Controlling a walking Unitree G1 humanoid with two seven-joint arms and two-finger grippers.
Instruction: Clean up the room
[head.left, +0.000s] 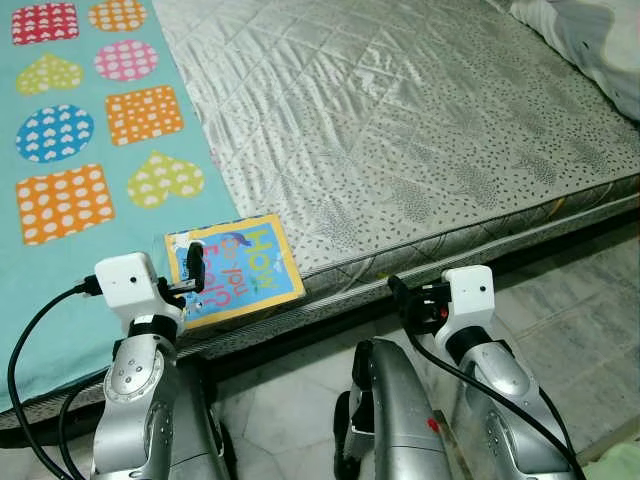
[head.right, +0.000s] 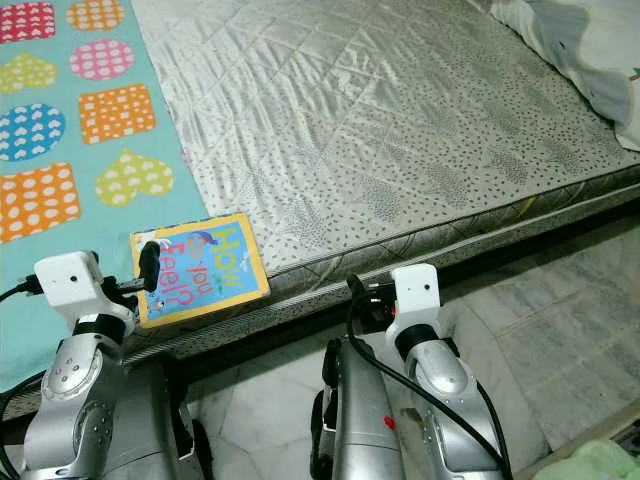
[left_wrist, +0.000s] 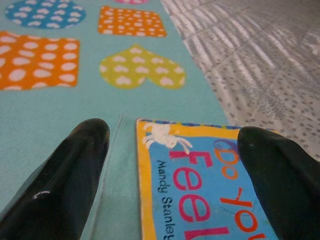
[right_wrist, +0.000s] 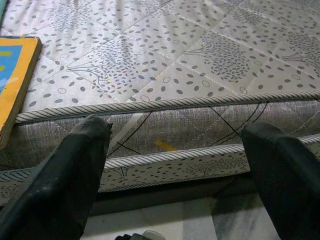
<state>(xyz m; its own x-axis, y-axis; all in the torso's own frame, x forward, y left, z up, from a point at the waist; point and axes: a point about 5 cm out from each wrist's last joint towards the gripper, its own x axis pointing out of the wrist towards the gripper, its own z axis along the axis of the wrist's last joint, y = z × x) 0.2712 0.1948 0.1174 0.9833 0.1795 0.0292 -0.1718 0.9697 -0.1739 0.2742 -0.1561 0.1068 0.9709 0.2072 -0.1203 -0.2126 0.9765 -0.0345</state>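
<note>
Right at the mattress (head.left: 420, 150) edge, book (head.left: 240, 268) under spread left gripper (head.left: 185, 283).

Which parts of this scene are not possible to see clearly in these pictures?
- Book: in the left wrist view the bottom edge cuts off its cover, and the left gripper hides part of the title.
- Bedding: cut off by the top right corner in the eye views.
- Pale green thing: cut off at the lower right corner, unidentifiable.
</note>
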